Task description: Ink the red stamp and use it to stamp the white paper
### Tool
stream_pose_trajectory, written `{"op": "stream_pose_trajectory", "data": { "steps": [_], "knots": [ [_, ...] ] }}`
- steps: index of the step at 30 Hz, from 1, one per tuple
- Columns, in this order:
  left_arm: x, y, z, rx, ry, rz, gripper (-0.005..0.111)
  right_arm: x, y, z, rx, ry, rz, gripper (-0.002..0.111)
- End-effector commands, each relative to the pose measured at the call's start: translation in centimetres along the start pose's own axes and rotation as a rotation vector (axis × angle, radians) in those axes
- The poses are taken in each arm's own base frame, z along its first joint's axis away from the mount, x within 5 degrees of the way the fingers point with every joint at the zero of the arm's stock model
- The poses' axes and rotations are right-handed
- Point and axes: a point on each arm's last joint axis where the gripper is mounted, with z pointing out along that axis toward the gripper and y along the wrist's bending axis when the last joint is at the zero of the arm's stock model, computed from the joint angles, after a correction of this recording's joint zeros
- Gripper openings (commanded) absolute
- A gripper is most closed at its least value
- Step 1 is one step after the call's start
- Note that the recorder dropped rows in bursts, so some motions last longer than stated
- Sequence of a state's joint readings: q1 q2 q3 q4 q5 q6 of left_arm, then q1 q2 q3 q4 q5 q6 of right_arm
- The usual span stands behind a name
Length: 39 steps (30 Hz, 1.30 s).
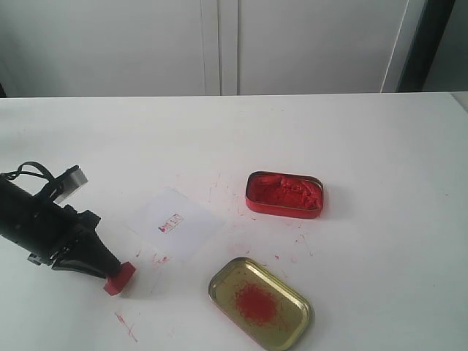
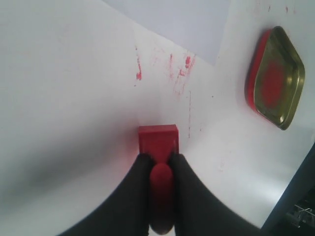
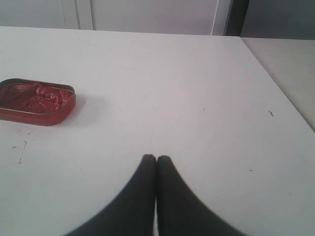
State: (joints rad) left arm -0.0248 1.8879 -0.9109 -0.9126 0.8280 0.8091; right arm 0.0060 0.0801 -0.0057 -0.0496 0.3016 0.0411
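Left hand [image 1: 104, 272] clamped on the knob of the small red block stamp [image 1: 120, 278], lower left of exterior frame, stamp base at the white worktop [image 1: 380, 146]. Thin white paper sheet [image 1: 175, 223] with a red imprint lies just upper right of the stamp. Right hand [image 3: 156, 160] fully closed, holding nothing.
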Motion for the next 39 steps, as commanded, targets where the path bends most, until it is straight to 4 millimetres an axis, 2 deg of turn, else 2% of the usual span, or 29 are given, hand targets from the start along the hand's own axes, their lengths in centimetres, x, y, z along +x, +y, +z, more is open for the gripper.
{"op": "stream_pose_trajectory", "data": {
  "steps": [1, 4, 7, 17, 20, 23, 28, 31, 34, 37, 38, 39],
  "knots": [
    [0.2, -0.3, -0.3, 0.004, -0.001, -0.002, 0.0, 0.1, 0.0, 0.0, 0.006, -0.008, 0.001, 0.0],
    [0.2, -0.3, -0.3, 0.004, -0.001, -0.002, 0.001, 0.1, 0.0, 0.0, 0.006, -0.008, 0.001, 0.0],
    [0.2, -0.2, -0.3, 0.001, -0.003, -0.002, 0.01, 0.1, 0.0, 0.0, 0.006, -0.008, 0.001, 0.0],
    [0.1, -0.3, -0.4, -0.005, -0.008, 0.002, 0.059, 0.1, 0.0, 0.0, 0.006, -0.008, 0.001, 0.0],
    [0.0, -0.7, -1.1, -0.046, -0.023, 0.022, 0.061, 0.1, 0.0, 0.0, 0.006, -0.008, 0.001, 0.0],
    [0.3, -1.3, -2.6, -0.157, -0.033, 0.047, 0.061, 0.1, 0.0, 0.0, 0.006, -0.008, 0.001, 0.0],
    [0.6, -2.3, -4.6, -0.276, -0.072, 0.072, 0.06, 0.1, 0.0, 0.0, 0.006, -0.008, 0.001, 0.0],
    [0.7, -2.5, -4.8, -0.279, -0.081, 0.08, 0.052, 0.1, 0.0, 0.0, 0.006, -0.008, 0.001, 0.0],
    [0.6, -2.5, -4.9, -0.288, -0.092, 0.081, 0.033, 0.1, 0.0, 0.0, 0.006, -0.008, 0.001, 0.0],
    [0.5, -2.5, -5.0, -0.294, -0.101, 0.084, 0.005, 0.1, 0.0, 0.0, 0.006, -0.008, 0.001, 0.0],
    [0.5, -2.5, -5.0, -0.295, -0.103, 0.085, 0.0, 0.1, 0.0, 0.0, 0.006, -0.008, 0.001, 0.0],
    [0.5, -2.5, -5.0, -0.297, -0.104, 0.087, 0.0, 0.1, 0.0, 0.0, 0.006, -0.008, -0.001, 0.0]
  ]
}}
